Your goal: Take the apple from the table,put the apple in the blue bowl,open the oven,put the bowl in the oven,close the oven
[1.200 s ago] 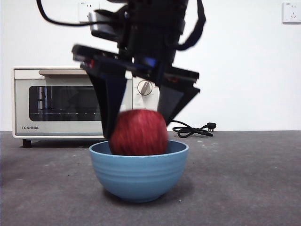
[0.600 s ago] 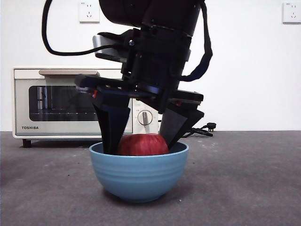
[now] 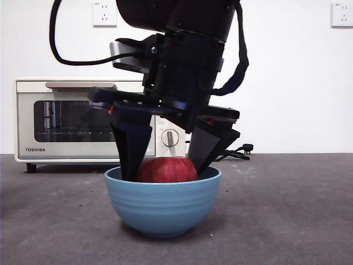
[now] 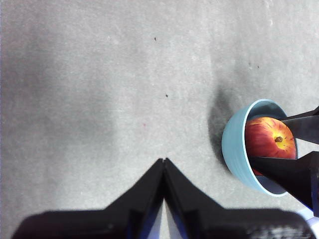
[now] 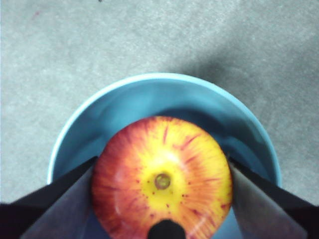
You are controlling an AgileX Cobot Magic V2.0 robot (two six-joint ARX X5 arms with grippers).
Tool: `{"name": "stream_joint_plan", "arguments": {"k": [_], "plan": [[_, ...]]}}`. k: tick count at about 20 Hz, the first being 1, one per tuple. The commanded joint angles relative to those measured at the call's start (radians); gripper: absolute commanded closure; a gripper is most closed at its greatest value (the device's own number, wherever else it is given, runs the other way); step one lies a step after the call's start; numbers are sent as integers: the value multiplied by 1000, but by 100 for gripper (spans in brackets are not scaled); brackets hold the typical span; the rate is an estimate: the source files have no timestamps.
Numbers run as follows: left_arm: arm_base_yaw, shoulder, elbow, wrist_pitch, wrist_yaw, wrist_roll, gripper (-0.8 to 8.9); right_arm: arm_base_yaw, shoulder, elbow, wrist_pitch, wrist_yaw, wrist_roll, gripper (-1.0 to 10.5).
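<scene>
Nearest me, the blue bowl (image 3: 162, 201) stands on the dark grey tabletop (image 3: 287, 221). In it sits the apple (image 3: 167, 169) (yellow patch and stem uppermost in the right wrist view). My right claw (image 3: 165, 165) reaches down into the bowl, its two jaws flanking the apple and clamped on its sides. My left claw (image 4: 164, 162) hangs over bare tabletop beside the bowl, jaws pressed together, holding nothing. Behind stands the TOSHIBA oven (image 3: 66, 118), door closed.
</scene>
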Motion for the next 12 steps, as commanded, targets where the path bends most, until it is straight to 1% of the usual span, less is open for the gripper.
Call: {"name": "stream_joint_plan", "arguments": {"k": [1,7,11,12], "plan": [[0,0,2,1,6,16,819,1,-2,-7,6,5,12,463],[0,0,2,7,17,17,819,2,-46,24,-32,4,12,474],[0,0,5,40,40,16,819,2,-157,74,-115,4,14,479],[0,2,12,48,40,15,819,2,-200,74,-123,0,37,480]]}}
